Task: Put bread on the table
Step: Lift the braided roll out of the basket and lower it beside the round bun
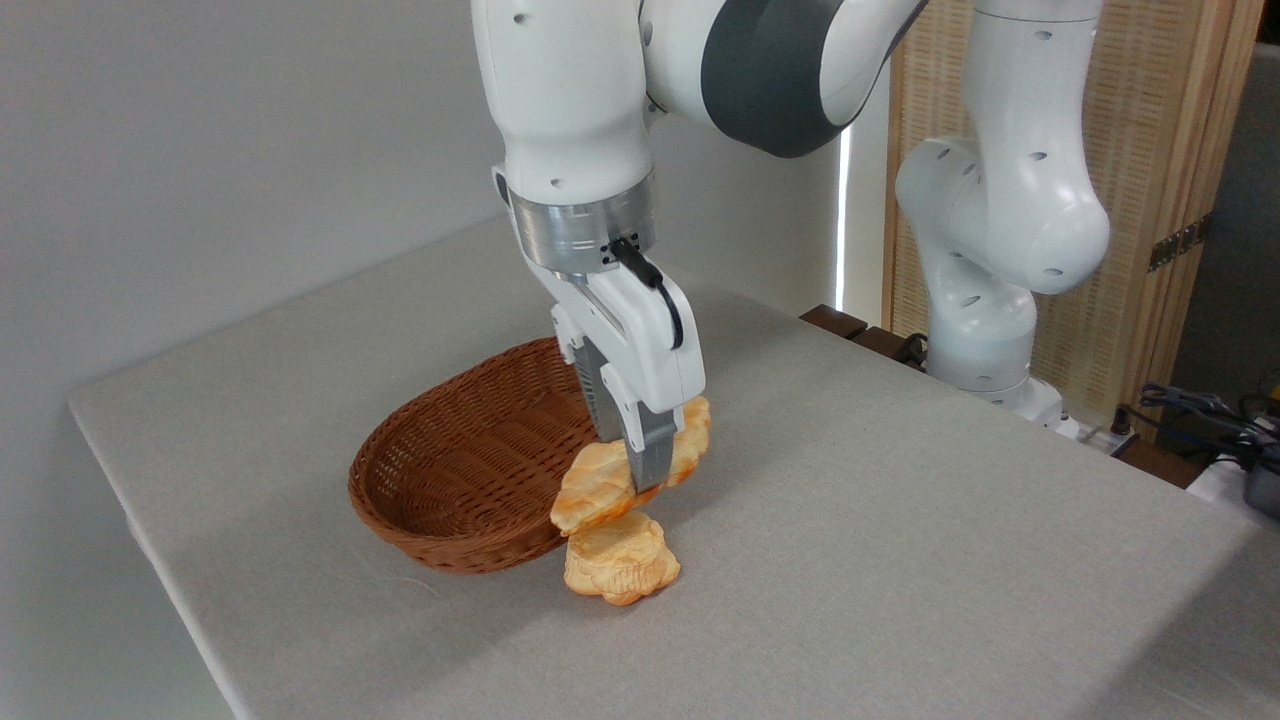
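The bread (598, 490), a long golden-orange braided loaf with cream seams, hangs tilted in the air with my gripper (640, 462) shut on its middle. It is just right of the brown wicker basket (470, 460) and a little above the grey-beige table (900, 520). The near finger (650, 455) crosses the front of the loaf; the far finger is hidden behind it. Directly under the loaf's lower end a small round lumpy bun (620, 560) lies on the cloth.
The basket looks empty inside and stands left of centre on the table. The arm's white base (985, 330) rises at the back right edge. Cables (1200, 415) lie beyond the right edge. Open cloth stretches to the right and front.
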`<state>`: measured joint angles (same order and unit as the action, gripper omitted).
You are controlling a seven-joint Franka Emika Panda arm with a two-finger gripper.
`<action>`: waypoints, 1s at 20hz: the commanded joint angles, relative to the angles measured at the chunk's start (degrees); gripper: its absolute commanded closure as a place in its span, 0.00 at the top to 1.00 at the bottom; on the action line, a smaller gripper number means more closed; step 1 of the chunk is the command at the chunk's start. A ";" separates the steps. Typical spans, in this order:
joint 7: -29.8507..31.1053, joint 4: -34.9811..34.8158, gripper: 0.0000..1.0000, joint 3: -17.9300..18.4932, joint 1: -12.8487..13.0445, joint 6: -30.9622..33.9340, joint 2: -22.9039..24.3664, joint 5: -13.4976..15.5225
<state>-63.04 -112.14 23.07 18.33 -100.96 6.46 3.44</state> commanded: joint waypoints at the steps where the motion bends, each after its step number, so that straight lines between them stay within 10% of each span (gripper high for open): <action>1: -3.84 0.09 1.00 0.74 0.74 2.17 -0.30 -0.72; 20: -2.70 0.70 1.00 0.48 0.92 1.56 -0.83 0.25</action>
<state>-65.69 -112.33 23.12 18.52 -99.73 5.39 3.43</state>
